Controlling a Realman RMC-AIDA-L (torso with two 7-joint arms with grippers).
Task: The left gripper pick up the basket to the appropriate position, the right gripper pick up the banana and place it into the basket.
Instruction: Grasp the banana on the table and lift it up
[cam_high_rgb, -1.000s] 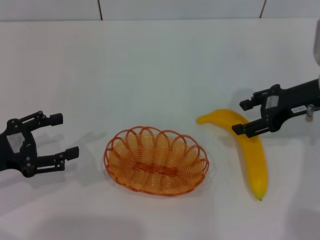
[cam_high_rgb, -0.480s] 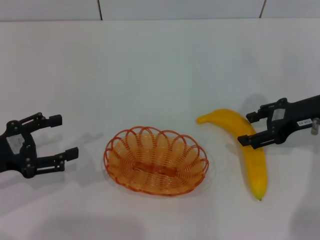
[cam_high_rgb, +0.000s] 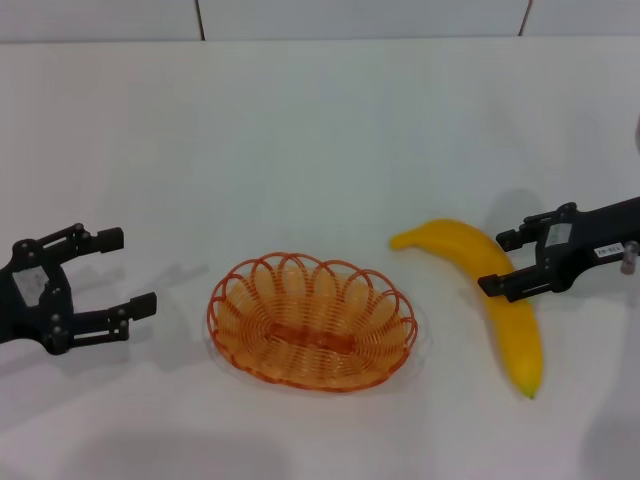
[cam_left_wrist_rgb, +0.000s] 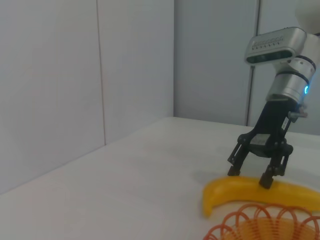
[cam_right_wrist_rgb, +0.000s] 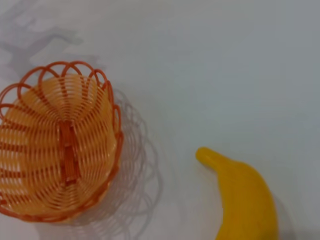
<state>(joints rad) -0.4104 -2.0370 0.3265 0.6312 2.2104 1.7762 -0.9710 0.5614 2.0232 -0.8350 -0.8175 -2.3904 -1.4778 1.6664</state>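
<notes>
Basket (cam_high_rgb: 312, 321): we see it untouched, lower centre of the tabletop (cam_high_rgb: 320, 130).
Left gripper (cam_high_rgb: 120, 270): jaws spread, idle lower left.
Right gripper (cam_high_rgb: 504, 262): jaws spread astride the banana (cam_high_rgb: 497, 291), not yet pinching.
Remaining: everything.

A plain white counter (cam_high_rgb: 320, 130) spreads beneath and between both grippers, running well beyond them toward the back. Past its far edge, away from the grippers, stands a pale wall (cam_high_rgb: 360, 18) split by thin dark vertical seams. In the left wrist view the same wall (cam_left_wrist_rgb: 85, 85) rises in flat panels behind the counter's edge, one seam showing faintly reddish.
</notes>
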